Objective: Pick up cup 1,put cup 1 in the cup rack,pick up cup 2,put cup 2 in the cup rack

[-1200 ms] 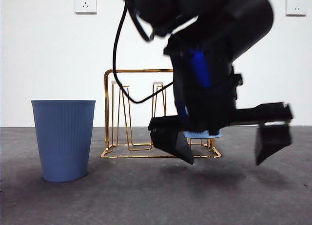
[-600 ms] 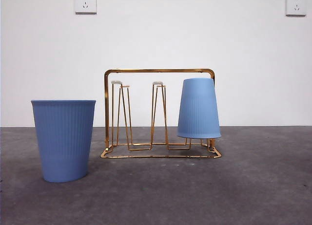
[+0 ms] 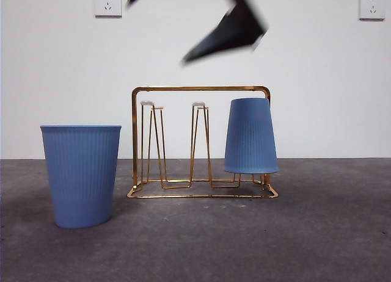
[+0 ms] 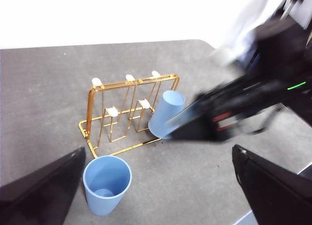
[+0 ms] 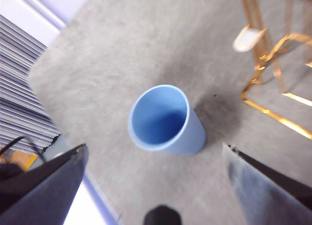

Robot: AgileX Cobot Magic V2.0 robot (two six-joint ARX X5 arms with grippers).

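Observation:
Cup 1 [image 3: 250,135] is ribbed blue and sits upside down over the right-hand peg of the gold wire cup rack [image 3: 200,88]; the left wrist view shows this cup [image 4: 165,113] on the rack [image 4: 130,113] too. Cup 2 [image 3: 80,175], also blue, stands upright left of the rack. My right gripper [image 5: 155,147] is open high over cup 2 [image 5: 163,120], apart from it. In the front view it is a black blur [image 3: 226,28] at the top. My left gripper [image 4: 158,152] hangs open far above the table, holding nothing.
The rack's other pegs [image 3: 146,104] with pale tips are bare. Grey table cloth [image 3: 244,245] runs in front of the rack and the cups. A white wall with two sockets [image 3: 107,2] stands behind. The right arm [image 4: 243,103] crosses the left wrist view, blurred.
One second ago an open gripper hung low in front of the rack by cup 1. It then left the front view. Blurred black jaws now show at the top. Both cups stay put.

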